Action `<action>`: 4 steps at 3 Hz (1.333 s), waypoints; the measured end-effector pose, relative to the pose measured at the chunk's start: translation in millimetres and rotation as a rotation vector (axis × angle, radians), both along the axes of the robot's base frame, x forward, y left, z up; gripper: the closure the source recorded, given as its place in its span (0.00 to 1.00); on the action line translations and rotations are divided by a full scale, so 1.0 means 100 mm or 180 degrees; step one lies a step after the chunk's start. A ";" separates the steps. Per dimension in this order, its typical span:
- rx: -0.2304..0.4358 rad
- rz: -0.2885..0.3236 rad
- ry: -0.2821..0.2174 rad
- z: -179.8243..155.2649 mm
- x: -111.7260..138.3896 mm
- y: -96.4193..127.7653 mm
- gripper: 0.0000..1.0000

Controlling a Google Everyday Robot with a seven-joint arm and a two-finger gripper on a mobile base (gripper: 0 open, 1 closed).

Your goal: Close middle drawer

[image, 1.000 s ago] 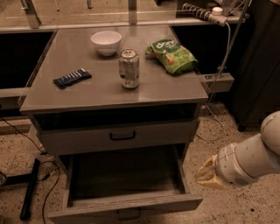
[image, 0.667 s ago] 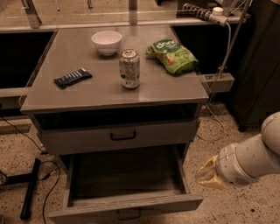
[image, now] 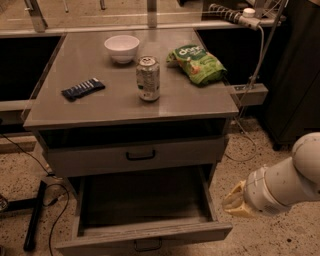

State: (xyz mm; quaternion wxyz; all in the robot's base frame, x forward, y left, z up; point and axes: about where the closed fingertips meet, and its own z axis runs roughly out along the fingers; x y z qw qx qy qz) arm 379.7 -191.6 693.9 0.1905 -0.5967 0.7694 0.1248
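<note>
The grey cabinet (image: 132, 107) stands in the middle of the camera view. Its middle drawer (image: 145, 233) is pulled far out toward me, and the inside looks empty. A small dark pull handle (image: 147, 245) sits at the centre of its flat front, at the bottom edge of the view. The drawer above (image: 135, 156) is shut and has a like handle. My gripper (image: 234, 202), on a white arm, hangs at the right of the open drawer. It is level with the drawer's right front corner and a little apart from it.
On the cabinet top stand a white bowl (image: 121, 48), a drink can (image: 148, 78), a green snack bag (image: 199, 62) and a dark blue packet (image: 82, 88). Cables (image: 35, 215) lie on the speckled floor at left. A power strip (image: 235, 15) and cord hang at back right.
</note>
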 end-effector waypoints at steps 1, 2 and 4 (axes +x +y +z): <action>0.0090 -0.0123 0.0109 -0.46 0.02 -0.07 1.00; 0.0305 -0.0222 0.0146 -1.13 0.05 -0.10 1.00; 0.0586 -0.0294 0.0157 -2.24 -0.02 -0.06 1.00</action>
